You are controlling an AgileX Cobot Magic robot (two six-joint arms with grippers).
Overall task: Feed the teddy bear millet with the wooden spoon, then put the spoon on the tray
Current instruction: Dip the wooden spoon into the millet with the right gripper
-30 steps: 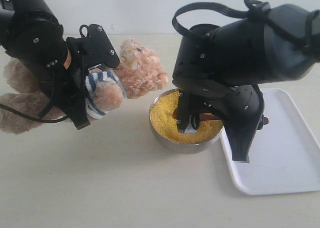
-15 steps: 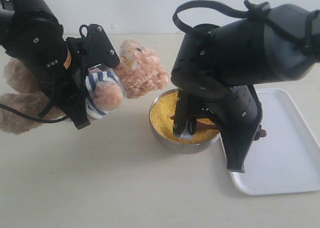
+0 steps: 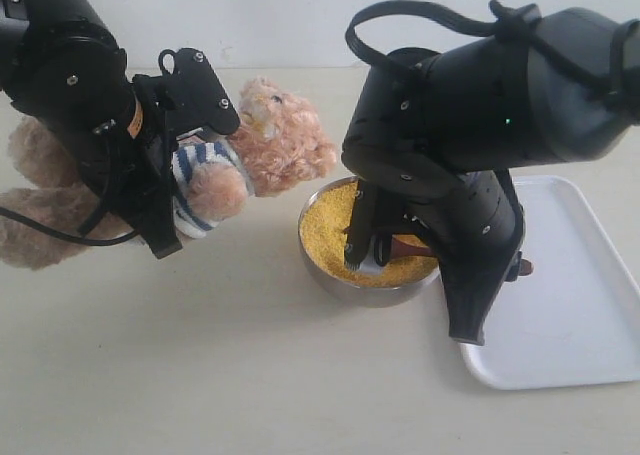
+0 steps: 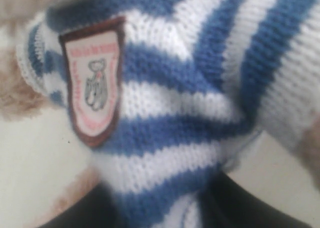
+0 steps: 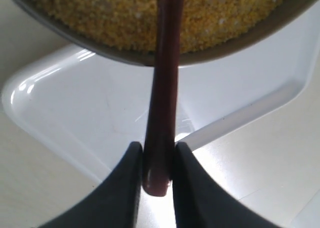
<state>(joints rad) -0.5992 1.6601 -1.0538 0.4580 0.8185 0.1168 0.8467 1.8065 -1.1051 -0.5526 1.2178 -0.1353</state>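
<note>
The teddy bear (image 3: 285, 140) lies tilted at the left, its head next to the bowl. My left gripper (image 3: 195, 180) is shut on its striped torso, and the wrist view shows the shirt (image 4: 175, 112) pinched by that gripper (image 4: 165, 213). Millet (image 3: 325, 225) fills the steel bowl (image 3: 335, 275). My right gripper (image 3: 478, 305) is shut on the wooden spoon (image 3: 412, 245) near its handle end. The handle (image 5: 162, 87) runs from my right gripper (image 5: 159, 160) over the tray (image 5: 90, 107) into the millet (image 5: 115, 12). The spoon's bowl is hidden.
The white tray (image 3: 570, 305) lies at the right, touching the steel bowl's side. The bear's legs (image 3: 40, 230) spread toward the left edge. Bare tabletop (image 3: 250, 375) stretches along the front. A pale wall backs the table.
The right gripper has swung a little, its lower tip moving down and to the left over the tray's corner. The spoon stays in the bowl. Left arm and bear have not moved.
</note>
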